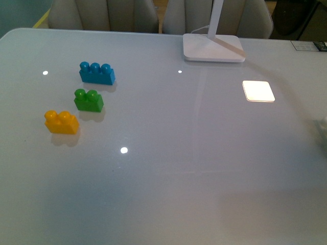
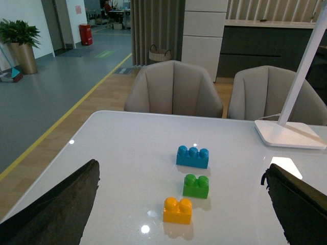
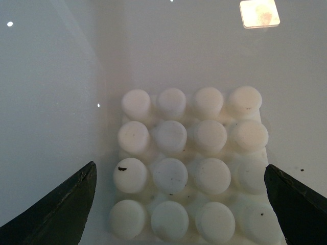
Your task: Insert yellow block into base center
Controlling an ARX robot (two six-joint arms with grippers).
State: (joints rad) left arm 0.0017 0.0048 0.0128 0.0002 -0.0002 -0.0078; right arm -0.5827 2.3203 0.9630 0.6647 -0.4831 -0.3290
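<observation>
The yellow block rests free on the worktop, studs up, on the robot's left side. It is the nearest piece in a diagonal row of three. The green brick stands just beside it across a narrow gap, and the blue brick lies beyond that. The base lies flat on the worktop under the right wrist camera, well apart from the block. All sixteen of its studs are bare.

Left hand: spread wide and empty. The three bricks lie ahead of it, none grasped.
Right hand: spread wide and empty, over the base with one finger to either side. Whether the fingers touch the base cannot be told.

Status: pick-up not yet begun.

Probable faults from this state:
1. Wrong or double pick. The green brick has the same form and sits close, so a wide approach may clip it or trap it.
2. Block pushed, not gripped. The worktop looks glossy, and a finger landing on the block may slide it away.
3. Off-centre insertion. The centre is the inner group of studs, and a one-stud offset places the block at the rim.
4. Base shift. Pressing down may skid the unrestrained base unless the right hand steadies it.
5. Poor contrast. The white base on the pale worktop gives weak edges for alignment.
</observation>
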